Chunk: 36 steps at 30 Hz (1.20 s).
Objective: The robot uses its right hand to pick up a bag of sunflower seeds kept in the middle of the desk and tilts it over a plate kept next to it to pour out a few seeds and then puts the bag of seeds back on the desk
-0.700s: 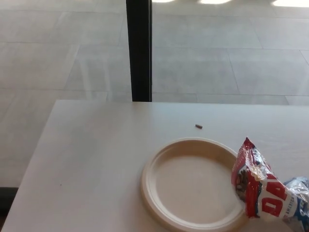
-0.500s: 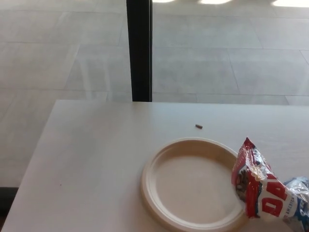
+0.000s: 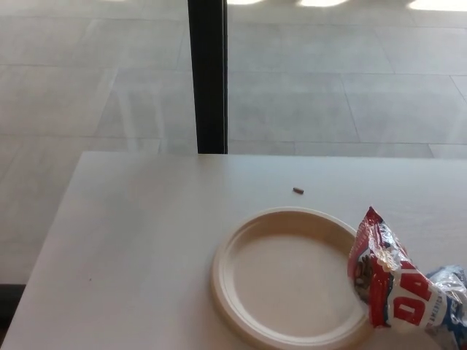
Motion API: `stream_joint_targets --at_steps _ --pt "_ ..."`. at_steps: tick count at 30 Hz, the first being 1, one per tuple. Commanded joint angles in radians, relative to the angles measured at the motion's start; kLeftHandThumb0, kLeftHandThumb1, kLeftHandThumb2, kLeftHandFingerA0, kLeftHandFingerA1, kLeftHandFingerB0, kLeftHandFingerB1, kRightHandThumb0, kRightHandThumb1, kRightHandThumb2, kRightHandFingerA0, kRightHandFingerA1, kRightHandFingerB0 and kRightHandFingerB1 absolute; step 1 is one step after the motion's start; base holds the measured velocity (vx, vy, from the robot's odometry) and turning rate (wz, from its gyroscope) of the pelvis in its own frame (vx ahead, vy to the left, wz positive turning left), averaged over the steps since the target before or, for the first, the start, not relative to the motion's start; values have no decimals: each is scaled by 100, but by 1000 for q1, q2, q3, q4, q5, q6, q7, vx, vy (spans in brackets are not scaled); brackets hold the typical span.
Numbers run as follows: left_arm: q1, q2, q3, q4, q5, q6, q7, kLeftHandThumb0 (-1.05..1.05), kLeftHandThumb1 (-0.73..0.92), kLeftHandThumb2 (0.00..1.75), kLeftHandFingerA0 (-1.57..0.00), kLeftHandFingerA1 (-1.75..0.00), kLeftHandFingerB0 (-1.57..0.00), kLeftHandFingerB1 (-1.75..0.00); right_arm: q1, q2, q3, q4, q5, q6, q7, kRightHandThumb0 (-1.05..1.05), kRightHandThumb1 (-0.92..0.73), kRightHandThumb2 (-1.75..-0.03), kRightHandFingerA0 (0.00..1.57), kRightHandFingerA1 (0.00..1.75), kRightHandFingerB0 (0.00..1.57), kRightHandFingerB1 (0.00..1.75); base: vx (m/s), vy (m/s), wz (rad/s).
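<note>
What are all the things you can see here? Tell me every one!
desk: one, white, filling the lower part of the view.
plate: one, cream, empty, on the desk right of middle.
bag of sunflower seeds: one, red, white and silver, with its top corner over the plate's right rim.
small dark speck: one, brown, on the desk beyond the plate, maybe a seed.
black post: one, behind the desk.
floor: grey tiles, beyond.
robot's hands: neither in view.

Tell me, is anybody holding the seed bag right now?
It cannot be told. No robot hand shows. The seed bag leans over the plate rim, and its lower end runs out of the picture.
</note>
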Motion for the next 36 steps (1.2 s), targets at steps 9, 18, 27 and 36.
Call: stream_joint_targets --at_steps 9,18,27,36 --pt "14 30 18 28 -63 -48 -44 -65 65 60 -44 -58 -42 -41 -140 -130 63 -285 117 -58 109 -102 -60 -91 0 16 0 17 0 0 0" --pt "25 32 16 24 -70 -52 -50 -64 64 60 -45 -57 -42 -42 -68 -143 276 -690 91 27 260 -88 -53 -90 1 43 0 43 0 0 0" --pt "26 29 27 27 -85 -42 -46 -62 66 60 -45 -60 -44 -41 102 -176 484 -932 17 16 385 -105 -62 -98 0 6 0 23 0 0 0" --pt "34 30 11 27 -82 -54 -49 -65 66 61 -43 -56 -42 -40 176 -186 649 -1050 -46 4 410 -98 -58 -96 0 0 0 9 0 0 0"
